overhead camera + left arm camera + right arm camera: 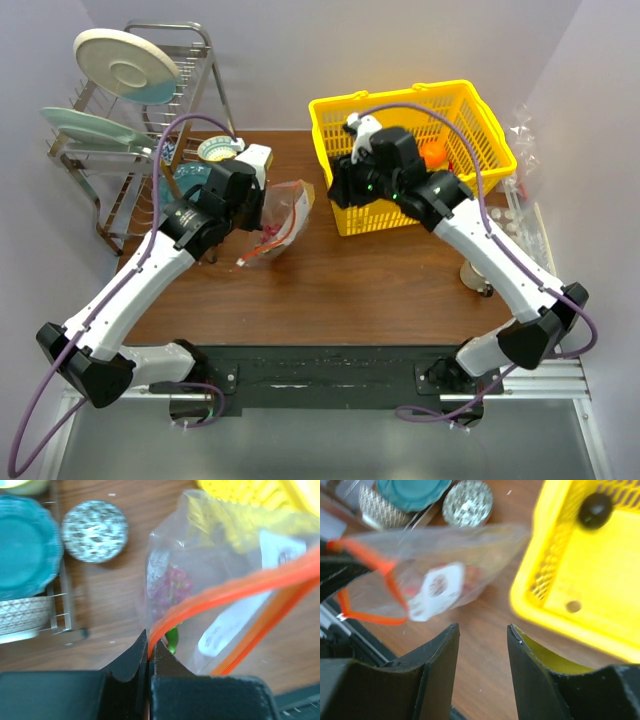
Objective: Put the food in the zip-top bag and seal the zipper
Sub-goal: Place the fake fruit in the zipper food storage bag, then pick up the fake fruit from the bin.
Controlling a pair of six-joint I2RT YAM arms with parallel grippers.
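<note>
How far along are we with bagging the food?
Done: grapes and green vegetable sit inside the zip-top bag. In hand: left pincer clamps the zipper, mouth open; right pincer open, empty, by the yellow basket. Left: dark fruit and orange in the basket, then sealing.

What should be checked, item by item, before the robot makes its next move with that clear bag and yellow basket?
1. Grip: left gripper clamped on the red-orange zipper strip of the clear plastic bag: ok.
2. Bag mouth held apart: ok.
3. Already inside the bag, dark red grapes and long green vegetable: ok.
4. Free hand: right gripper open with nothing between its fingers: ok.
5. All food bagged: not ok. The dark round fruit and orange lie in the yellow plastic basket.
6. Zipper sealed: not ok.
</note>
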